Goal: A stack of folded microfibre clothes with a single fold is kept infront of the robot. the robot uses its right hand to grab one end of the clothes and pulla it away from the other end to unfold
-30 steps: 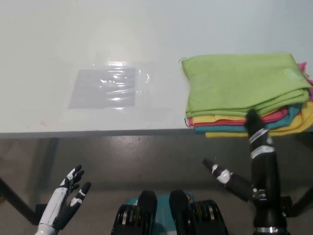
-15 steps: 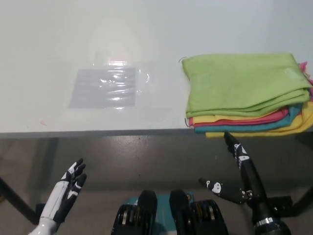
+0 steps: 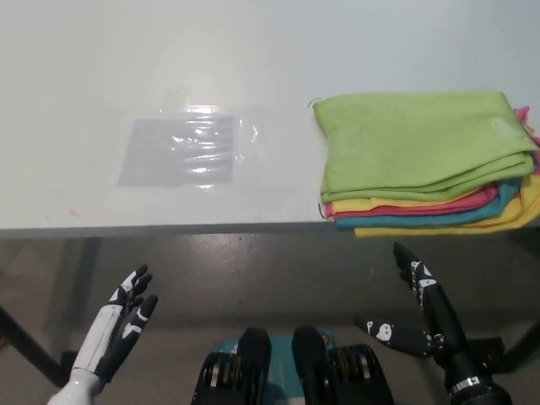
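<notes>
A stack of folded microfibre cloths (image 3: 426, 160) lies at the table's front right, a green one on top, with yellow, red and teal layers showing along the near edge. My black right hand (image 3: 418, 308) is below the table's front edge, in front of the stack and apart from it, fingers spread and holding nothing. My white left hand (image 3: 118, 329) rests at the lower left, below the table, open.
The white table (image 3: 169, 67) fills the upper picture. A clear plastic sheet (image 3: 181, 152) lies flat on it left of the stack. The table's front edge (image 3: 169, 229) runs across the middle, with grey floor below it.
My right hand has dropped from the stack's near edge to below the table and now sits a little lower. The cloths have not moved. My left hand shifted slightly.
</notes>
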You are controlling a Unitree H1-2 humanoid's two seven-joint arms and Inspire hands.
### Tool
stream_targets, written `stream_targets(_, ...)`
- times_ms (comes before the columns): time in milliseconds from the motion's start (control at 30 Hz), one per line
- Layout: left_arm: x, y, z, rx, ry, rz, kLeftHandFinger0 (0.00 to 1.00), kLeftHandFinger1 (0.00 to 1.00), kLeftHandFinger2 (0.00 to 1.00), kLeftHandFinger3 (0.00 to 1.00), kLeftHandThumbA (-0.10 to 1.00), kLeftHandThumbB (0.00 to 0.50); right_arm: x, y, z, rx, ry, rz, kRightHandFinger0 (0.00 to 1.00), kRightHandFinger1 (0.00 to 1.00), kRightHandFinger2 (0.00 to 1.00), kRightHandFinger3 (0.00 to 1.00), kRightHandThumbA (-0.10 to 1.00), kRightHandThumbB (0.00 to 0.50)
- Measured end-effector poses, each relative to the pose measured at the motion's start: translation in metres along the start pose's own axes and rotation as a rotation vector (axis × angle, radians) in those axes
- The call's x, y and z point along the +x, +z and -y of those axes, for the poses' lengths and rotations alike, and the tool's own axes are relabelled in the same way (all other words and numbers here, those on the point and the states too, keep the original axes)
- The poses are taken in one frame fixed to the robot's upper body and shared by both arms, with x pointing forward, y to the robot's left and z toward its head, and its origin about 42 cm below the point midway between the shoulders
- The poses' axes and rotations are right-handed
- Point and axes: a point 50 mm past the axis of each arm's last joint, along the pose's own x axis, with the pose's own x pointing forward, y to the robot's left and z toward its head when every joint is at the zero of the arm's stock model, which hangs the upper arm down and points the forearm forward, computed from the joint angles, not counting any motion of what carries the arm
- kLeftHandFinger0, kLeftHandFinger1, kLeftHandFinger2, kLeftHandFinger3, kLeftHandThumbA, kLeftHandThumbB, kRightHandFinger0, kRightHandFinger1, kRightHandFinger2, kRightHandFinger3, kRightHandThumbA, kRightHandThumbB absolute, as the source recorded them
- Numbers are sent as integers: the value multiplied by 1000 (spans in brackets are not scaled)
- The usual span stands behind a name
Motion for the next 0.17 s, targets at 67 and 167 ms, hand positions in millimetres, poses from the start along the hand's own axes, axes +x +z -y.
stream_targets(67, 0, 0, 0, 0, -1, 0, 1000, 1000, 1000, 1000, 942, 306, 0, 3, 0, 2, 4, 6, 1000, 1000, 1000, 1000, 1000, 11)
stream_targets(167, -1, -1, 1, 0, -2, -3, 1000, 1000, 1000, 1000, 925, 300, -4, 10, -1, 9, 6, 26, 1000, 1000, 1000, 1000, 1000, 15)
